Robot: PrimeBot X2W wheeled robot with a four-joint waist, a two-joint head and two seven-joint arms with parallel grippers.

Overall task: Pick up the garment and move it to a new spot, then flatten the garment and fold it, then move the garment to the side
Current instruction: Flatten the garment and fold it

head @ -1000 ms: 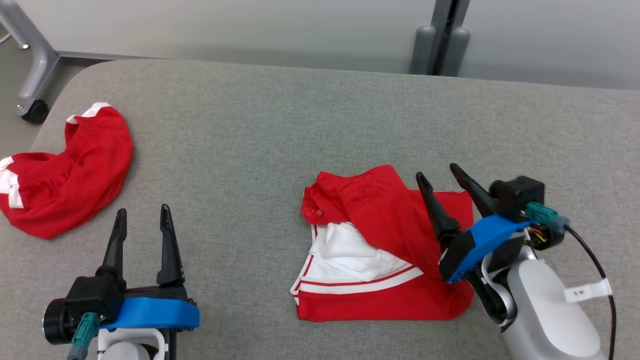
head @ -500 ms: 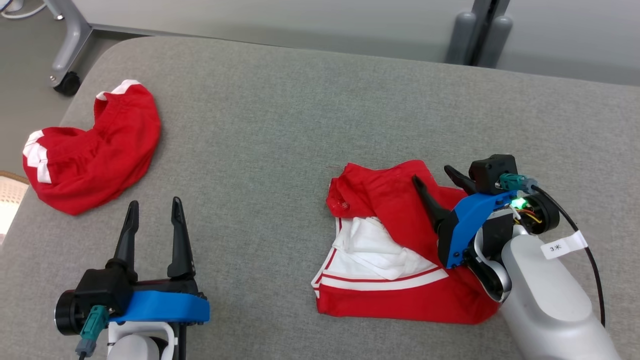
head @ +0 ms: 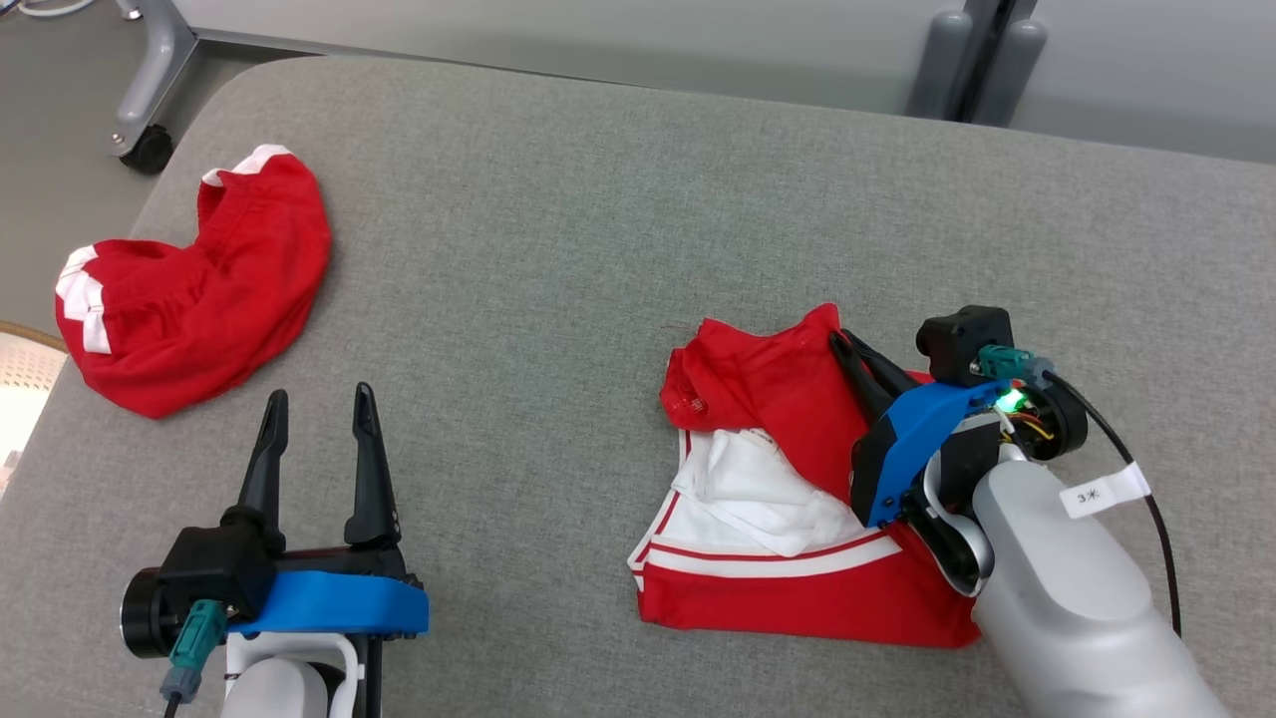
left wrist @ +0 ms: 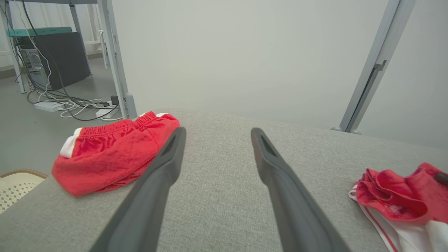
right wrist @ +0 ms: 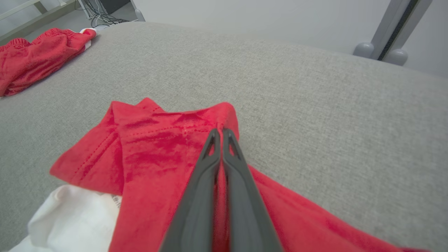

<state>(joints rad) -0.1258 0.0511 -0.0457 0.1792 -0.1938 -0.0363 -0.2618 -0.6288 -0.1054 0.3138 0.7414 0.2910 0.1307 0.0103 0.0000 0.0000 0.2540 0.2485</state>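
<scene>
1. Cloth like this garment (head: 773, 404) is judged light, limp and a little slick. It is red knit with a white lining (head: 758, 489) showing, and it will likely sag out of shape when lifted rather than hold a fold.
2. Best hold, by my reading, is a hemmed edge or corner, where doubled layers give the jaws something thick to pinch. A single layer mid-panel could slip.
3. The garment lies crumpled on the grey table (head: 598, 199), well apart from the red shorts (head: 199, 299), to the robot's right of them.
4. Clenched tight, the right jaws pinch a raised fold at the garment's edge farthest from the robot, on the side away from the red shorts. Red cloth shows between the fingers (right wrist: 197, 199).
5. Spread wide, the left jaws hold nothing and hover over bare table near the red shorts, on the robot's side of them.
</scene>
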